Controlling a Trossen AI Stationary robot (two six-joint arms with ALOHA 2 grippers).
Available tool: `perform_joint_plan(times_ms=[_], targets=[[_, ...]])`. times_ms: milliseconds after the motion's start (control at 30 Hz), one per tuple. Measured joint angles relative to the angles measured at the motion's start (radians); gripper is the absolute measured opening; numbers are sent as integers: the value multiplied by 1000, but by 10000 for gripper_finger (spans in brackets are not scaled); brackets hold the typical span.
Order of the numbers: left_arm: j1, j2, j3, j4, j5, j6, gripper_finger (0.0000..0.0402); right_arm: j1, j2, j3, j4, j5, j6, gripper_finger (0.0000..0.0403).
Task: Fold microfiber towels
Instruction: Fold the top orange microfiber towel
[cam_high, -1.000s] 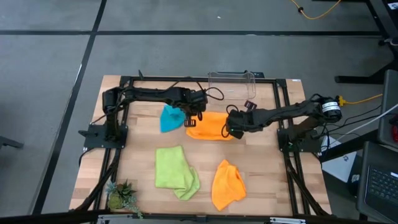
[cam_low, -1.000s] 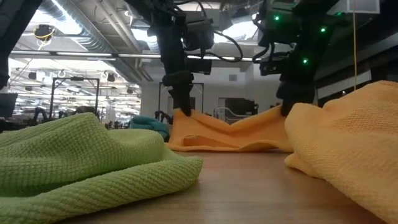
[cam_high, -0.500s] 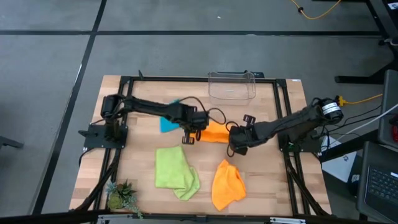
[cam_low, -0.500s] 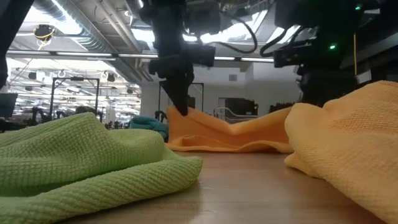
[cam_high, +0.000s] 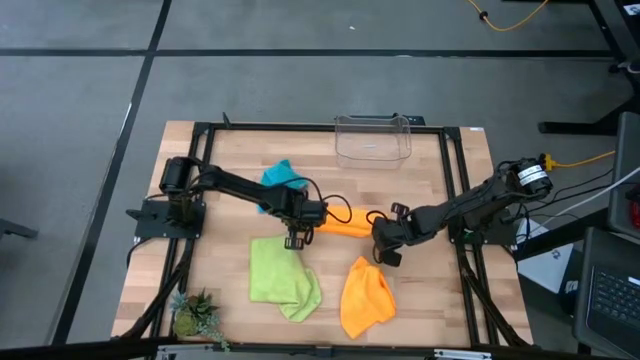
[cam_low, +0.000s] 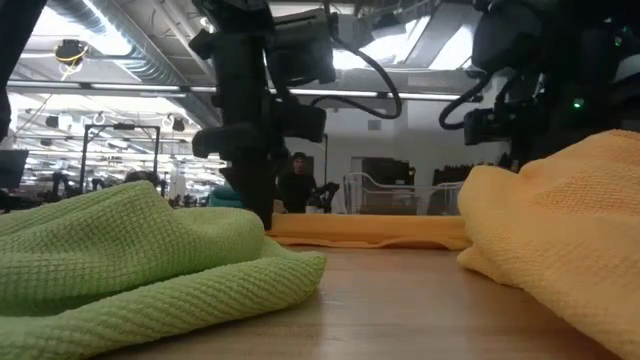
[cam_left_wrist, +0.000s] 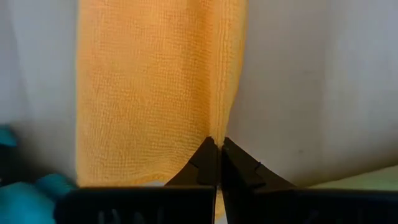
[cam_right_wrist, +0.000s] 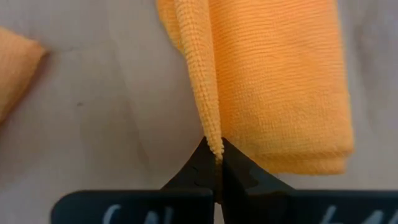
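- Folded orange towel (cam_high: 343, 222) was laid at table centre, between both grippers.
- Left gripper (cam_high: 295, 240) — jaws were clamped on its left corner.
- Right gripper (cam_high: 384, 252) — jaws were pinched on its right edge.

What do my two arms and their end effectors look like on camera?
Both arms are dark, slim and jointed, with loose black cables looping near the wrists. The right arm has a silver-ringed joint near its base. Each end effector, left and right, ends in two black wedge-shaped fingers; the right carries white lettering.
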Motion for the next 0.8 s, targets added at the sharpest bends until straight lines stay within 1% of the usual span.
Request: perform_joint_plan(times_ms=[133, 233, 300, 400, 533, 600, 700, 800], targets=[[-11, 0, 0, 8, 8, -9, 0, 0, 0, -10, 2, -15, 11, 9], [-15, 0, 1, 9, 15, -21, 12, 0, 0, -10, -6, -16, 12, 25], [-14, 0, -1, -4, 35, -34, 30, 0, 0, -10, -15, -33, 12, 44], [-13, 1, -2, -12, 57, -64, 71, 0, 0, -10, -15, -67, 13, 80], [-14, 1, -2, -13, 59, -71, 131, 0, -2, -10, -15, -84, 19, 128], [-13, -2, -2, -14, 54, -71, 154, 0, -7, -10, -19, -94, 14, 148], [-13, -15, 4, -31, 53, -71, 177, 1, -8, 19, -87, -121, 12, 171], [-14, -38, 30, -73, 49, -69, 186, 1, -9, 62, -147, -118, 11, 185]])
